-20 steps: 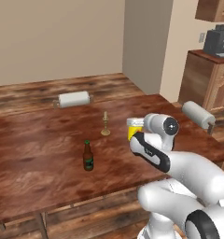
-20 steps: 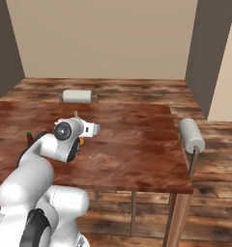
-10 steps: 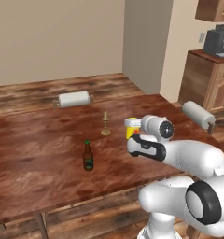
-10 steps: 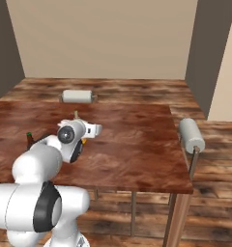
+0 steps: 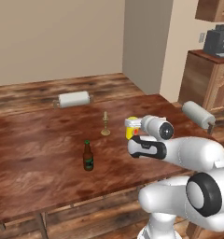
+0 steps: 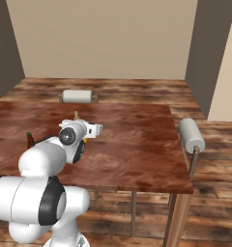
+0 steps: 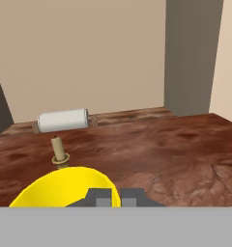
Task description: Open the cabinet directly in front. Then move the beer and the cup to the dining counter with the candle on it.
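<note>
dining counter, beer, candle

In your left base view, the arm's gripper is covering part of the cup, leaving some yellow showing at center right. In the hand view, the lower part of that cup is running off the bottom edge, and the rim is hiding the candle's base. In the right base view, at the left edge, the arm's forearm is blocking the beer below its neck. At the upper right of the left base view, the frame is cutting off a wooden wall cabinet and a dark appliance too small for you to identify.
</note>
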